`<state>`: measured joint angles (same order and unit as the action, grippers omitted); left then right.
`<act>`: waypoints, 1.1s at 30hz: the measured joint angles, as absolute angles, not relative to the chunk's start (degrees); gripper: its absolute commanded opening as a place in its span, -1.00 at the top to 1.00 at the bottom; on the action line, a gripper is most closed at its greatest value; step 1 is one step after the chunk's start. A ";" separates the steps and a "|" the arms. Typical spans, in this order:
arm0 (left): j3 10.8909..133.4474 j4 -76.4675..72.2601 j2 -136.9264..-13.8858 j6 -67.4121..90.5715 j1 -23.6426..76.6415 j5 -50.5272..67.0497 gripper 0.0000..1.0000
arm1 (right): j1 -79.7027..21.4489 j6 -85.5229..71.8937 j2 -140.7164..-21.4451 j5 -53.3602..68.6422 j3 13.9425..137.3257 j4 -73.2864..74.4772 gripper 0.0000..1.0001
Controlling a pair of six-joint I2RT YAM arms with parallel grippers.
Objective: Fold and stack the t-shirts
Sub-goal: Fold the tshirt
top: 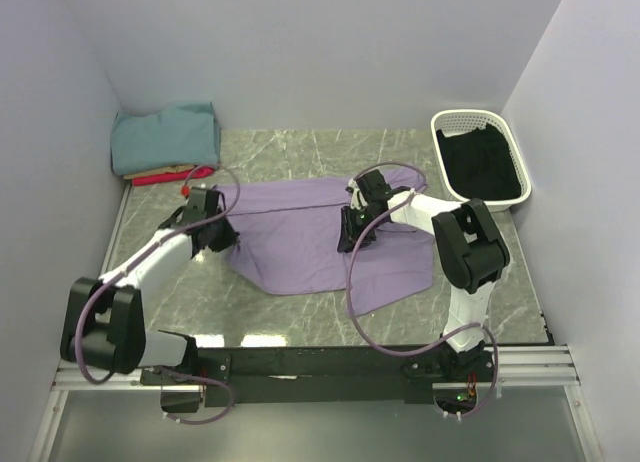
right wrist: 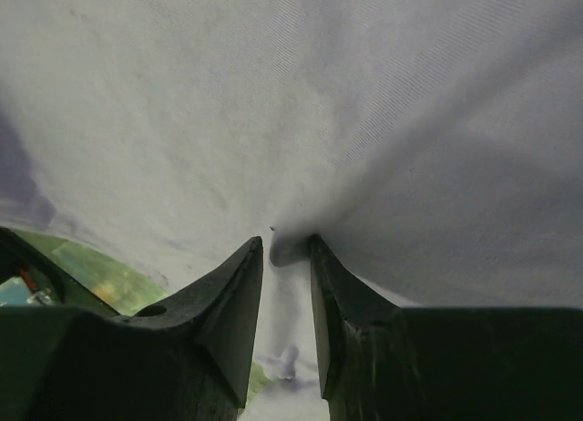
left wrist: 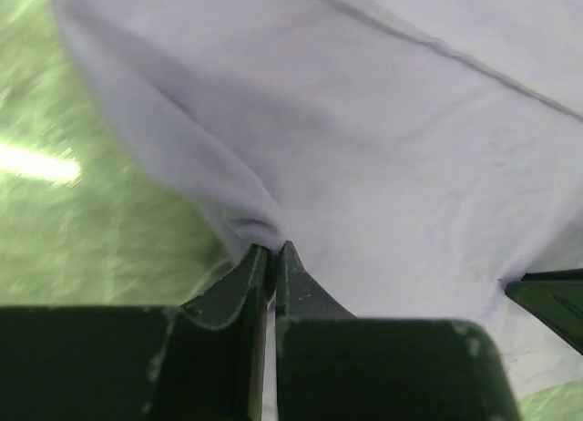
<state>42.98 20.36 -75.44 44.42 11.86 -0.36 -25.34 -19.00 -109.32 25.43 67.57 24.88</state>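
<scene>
The large lavender t-shirt (top: 310, 237) lies partly spread in the middle of the table. My left gripper (top: 226, 232) is at its left edge, and in the left wrist view it (left wrist: 273, 248) is shut on a pinched fold of the lavender cloth (left wrist: 383, 148). My right gripper (top: 352, 232) is over the shirt's middle right. In the right wrist view it (right wrist: 287, 243) has its jaws a little apart, with a pucker of the lavender cloth (right wrist: 301, 102) nipped between the tips. The folded teal t-shirt (top: 165, 134) lies on the tan (top: 160, 170) and red (top: 165, 179) ones at the back left.
A white laundry basket (top: 447, 124) holding dark cloth stands at the back right by the wall. The table is green marble (top: 300, 147). Thin purple cables (top: 360, 292) loop over the shirt's near right part. Grey walls close in the left, back and right.
</scene>
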 measured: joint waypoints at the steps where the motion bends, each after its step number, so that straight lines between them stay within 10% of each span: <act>1: 45.19 20.95 -77.01 43.64 12.82 -0.45 0.81 | -25.34 -19.16 -109.54 25.89 67.66 24.71 0.29; 10: 58.48 25.21 -97.08 38.54 24.97 -0.60 0.52 | -25.34 -20.36 -111.26 29.30 68.42 23.00 0.29; 15: 66.63 29.58 -104.12 38.26 31.33 -5.06 -0.10 | -25.34 -20.56 -111.39 29.67 68.40 22.63 0.28; 26: 57.80 33.78 -89.76 44.40 31.90 -16.73 -0.72 | -25.54 -20.08 -111.13 29.32 68.38 22.70 0.27; 33: 56.03 29.15 -81.32 44.84 18.98 -17.76 -0.76 | -25.74 -19.51 -110.91 28.71 68.38 22.81 0.27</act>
